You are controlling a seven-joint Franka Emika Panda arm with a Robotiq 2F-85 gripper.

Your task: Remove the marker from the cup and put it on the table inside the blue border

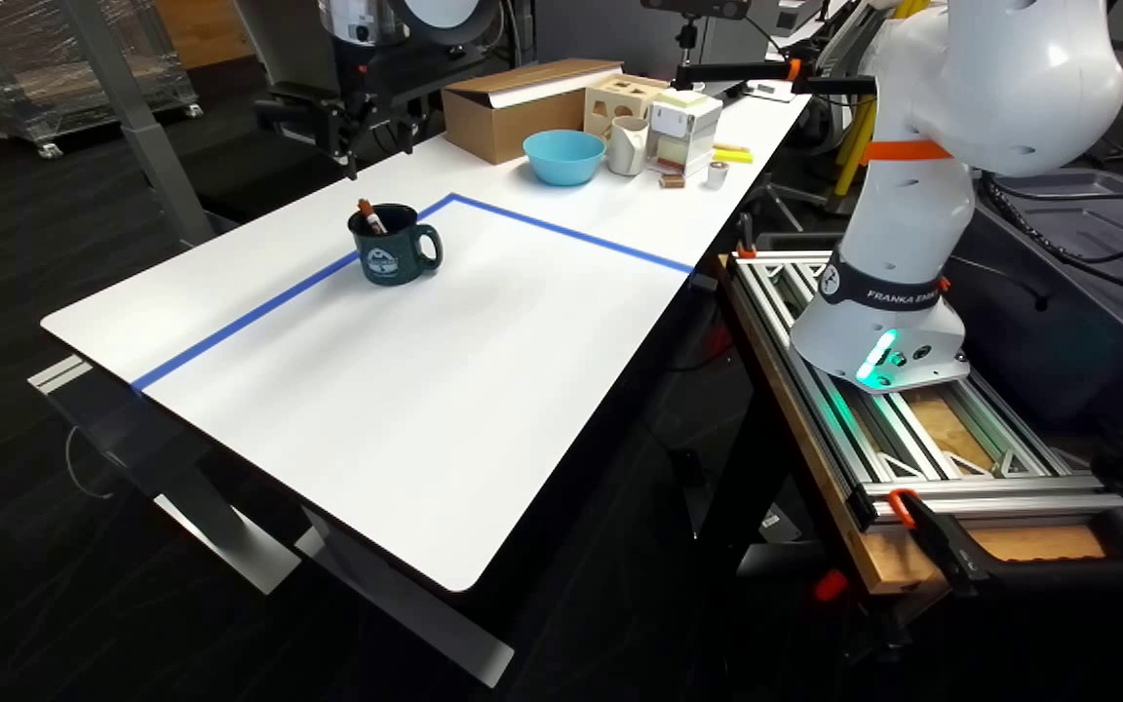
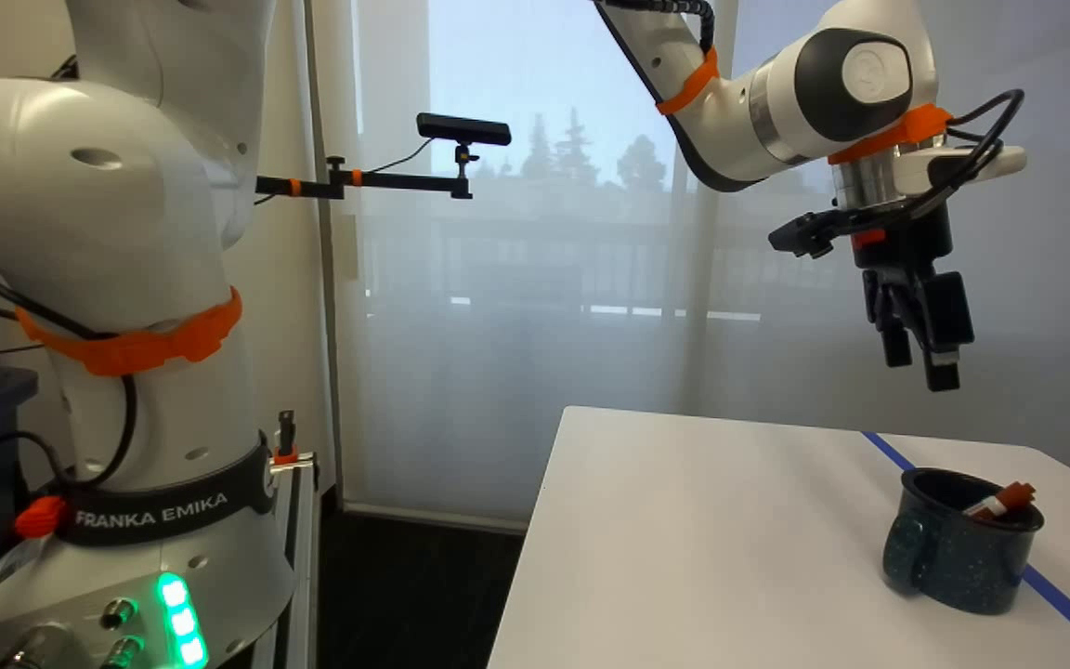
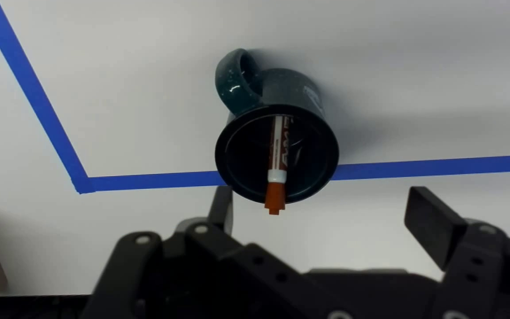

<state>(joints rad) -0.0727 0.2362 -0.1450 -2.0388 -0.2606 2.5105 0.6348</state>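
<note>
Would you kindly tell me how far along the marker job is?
Nothing looks done yet: the marker leans in the cup, cap sticking out. In hand, nothing: the gripper hangs open, higher than the cup. Left: grasp the marker, lift it out and lay it on the table inside the blue border.

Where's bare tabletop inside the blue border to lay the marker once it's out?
Largest free patch: the white tabletop bounded by the green cup, the blue tape and the robot-side edge. Crowded: beyond the crosswise tape strip, where blue bowl, cardboard box and pale mug cluster.
</note>
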